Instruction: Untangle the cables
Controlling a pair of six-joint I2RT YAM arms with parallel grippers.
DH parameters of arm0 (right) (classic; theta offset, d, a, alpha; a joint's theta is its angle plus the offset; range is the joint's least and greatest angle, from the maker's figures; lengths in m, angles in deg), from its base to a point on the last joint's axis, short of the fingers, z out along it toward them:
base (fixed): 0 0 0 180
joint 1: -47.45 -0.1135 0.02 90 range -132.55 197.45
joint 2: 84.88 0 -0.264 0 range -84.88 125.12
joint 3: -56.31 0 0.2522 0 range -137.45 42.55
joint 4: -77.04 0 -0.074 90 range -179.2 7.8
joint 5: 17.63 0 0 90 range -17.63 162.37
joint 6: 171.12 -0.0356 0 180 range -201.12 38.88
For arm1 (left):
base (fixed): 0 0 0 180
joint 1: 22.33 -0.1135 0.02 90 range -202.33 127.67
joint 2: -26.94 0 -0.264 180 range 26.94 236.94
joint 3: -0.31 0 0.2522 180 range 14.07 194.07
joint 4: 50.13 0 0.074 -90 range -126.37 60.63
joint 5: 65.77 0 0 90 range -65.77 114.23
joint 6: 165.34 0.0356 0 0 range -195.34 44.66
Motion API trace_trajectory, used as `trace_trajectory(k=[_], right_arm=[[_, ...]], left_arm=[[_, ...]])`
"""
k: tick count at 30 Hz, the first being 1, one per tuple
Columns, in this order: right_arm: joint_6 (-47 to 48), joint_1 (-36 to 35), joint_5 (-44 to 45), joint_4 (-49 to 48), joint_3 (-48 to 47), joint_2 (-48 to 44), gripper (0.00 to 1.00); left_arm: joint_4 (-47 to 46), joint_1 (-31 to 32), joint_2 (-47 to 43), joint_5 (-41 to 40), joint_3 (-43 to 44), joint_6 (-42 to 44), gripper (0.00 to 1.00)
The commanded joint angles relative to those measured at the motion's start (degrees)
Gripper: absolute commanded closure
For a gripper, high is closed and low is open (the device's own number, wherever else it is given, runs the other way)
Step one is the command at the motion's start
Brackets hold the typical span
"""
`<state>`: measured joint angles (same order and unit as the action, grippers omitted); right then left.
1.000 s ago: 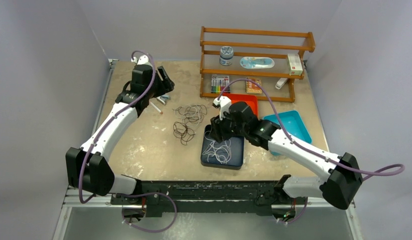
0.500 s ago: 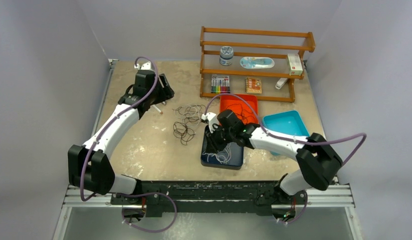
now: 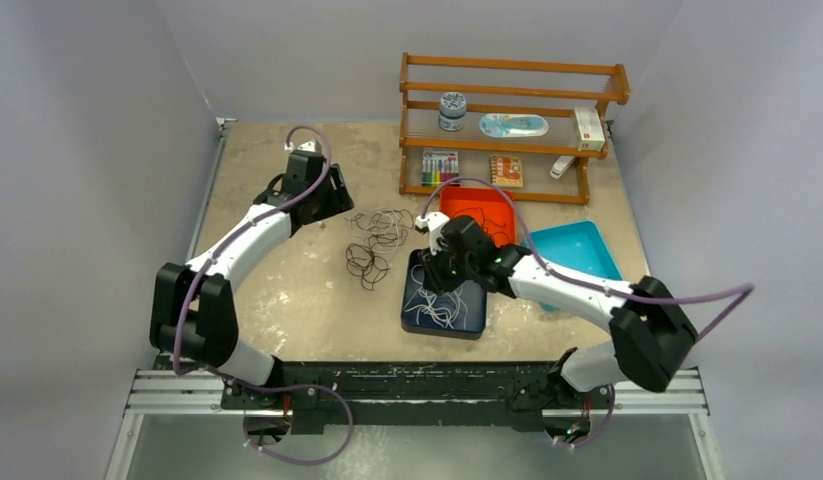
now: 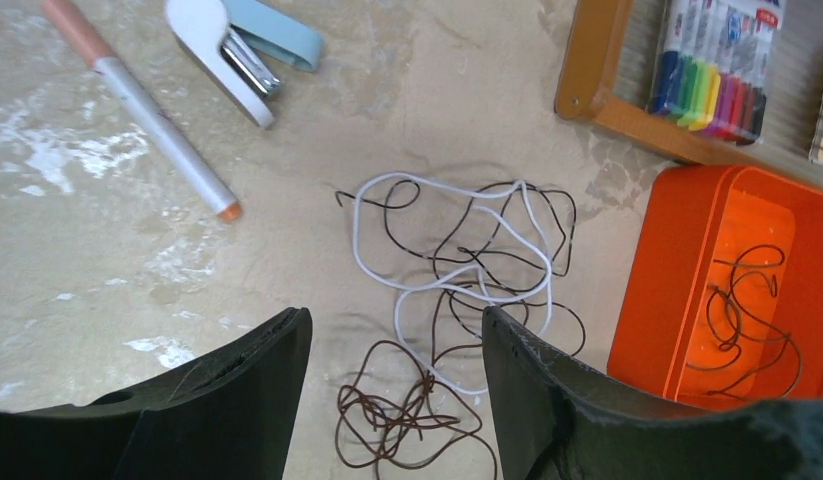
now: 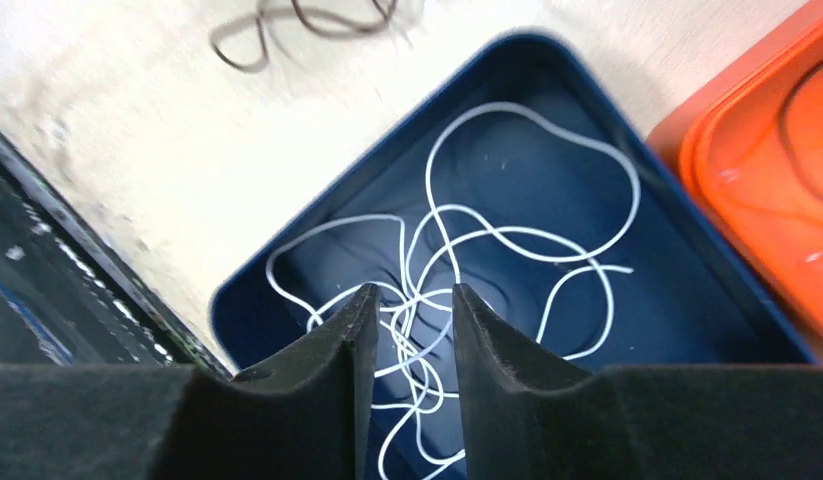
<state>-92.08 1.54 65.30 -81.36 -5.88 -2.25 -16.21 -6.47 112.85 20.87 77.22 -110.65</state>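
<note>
A tangle of cables (image 3: 377,240) lies mid-table: one white cable (image 4: 447,290) looped through thin black ones, with a dark brown bundle (image 4: 407,420) nearest me. My left gripper (image 4: 397,320) hangs open beside the tangle and holds nothing; it shows at the tangle's far left in the top view (image 3: 327,195). Another white cable (image 5: 507,235) lies coiled in the dark blue tray (image 5: 532,40). My right gripper (image 5: 415,292) hovers over it, jaws a narrow gap apart and empty. A dark cable (image 4: 747,310) rests in the orange tray (image 4: 657,300).
A pen (image 4: 157,110) and a white-and-blue stapler (image 4: 237,50) lie left of the tangle. A wooden shelf (image 3: 507,95) with markers (image 4: 717,70) stands at the back. A teal tray (image 3: 587,250) sits right of the orange tray (image 3: 477,200).
The right gripper's jaws have narrowed over the dark blue tray while that arm's elbow swung nearer. The left wrist has shifted slightly toward the tangle.
</note>
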Motion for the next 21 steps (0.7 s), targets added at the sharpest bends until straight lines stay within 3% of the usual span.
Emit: trace_trajectory(k=[1,10,21], right_arm=[[0.11,0.62,0.80,-3.80,-2.74,-7.55,0.62],[-2.92,3.95,3.04,-10.63,1.73,-15.70,0.63],[-2.78,8.11,-0.11,-13.10,3.68,-15.93,0.65]], left_arm=[[-4.56,3.85,1.71,-0.89,0.66,1.16,0.38],[-6.98,12.35,8.89,-3.27,3.95,4.29,0.43],[-8.03,13.85,16.39,-4.26,7.51,8.48,0.55]])
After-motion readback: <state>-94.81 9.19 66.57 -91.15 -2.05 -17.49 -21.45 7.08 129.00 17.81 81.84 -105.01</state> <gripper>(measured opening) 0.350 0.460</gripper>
